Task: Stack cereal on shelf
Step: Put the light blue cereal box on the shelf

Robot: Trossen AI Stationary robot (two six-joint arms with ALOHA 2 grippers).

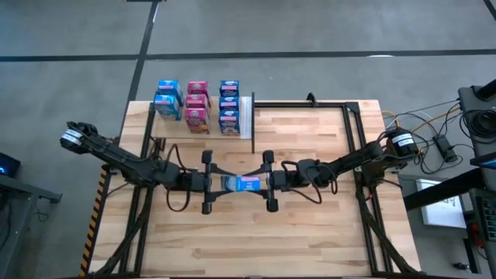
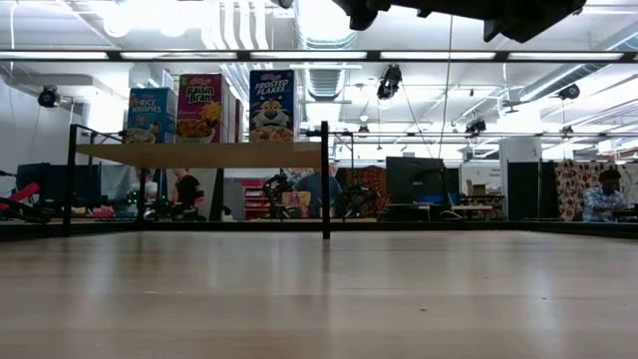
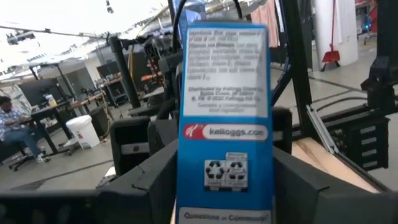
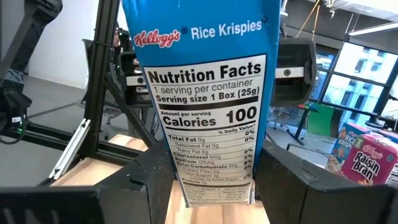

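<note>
Nutrition panel on blue box (image 4: 208, 112), right-wrist only.

1. The smooth grey concrete floor (image 1: 310, 31) has dark seam lines.
2. Long white ceiling light strips (image 2: 319, 55) shine above the open workshop.
3. A seated person (image 2: 601, 195) is at a far desk.
4. A white round bin (image 3: 83, 130) stands near black desks.

I see the plank table (image 1: 310, 232) carrying the pale shelf (image 1: 174, 129) at its far edge. On the shelf stand blue and pink cereal boxes (image 1: 195, 105) in three rows.
</note>
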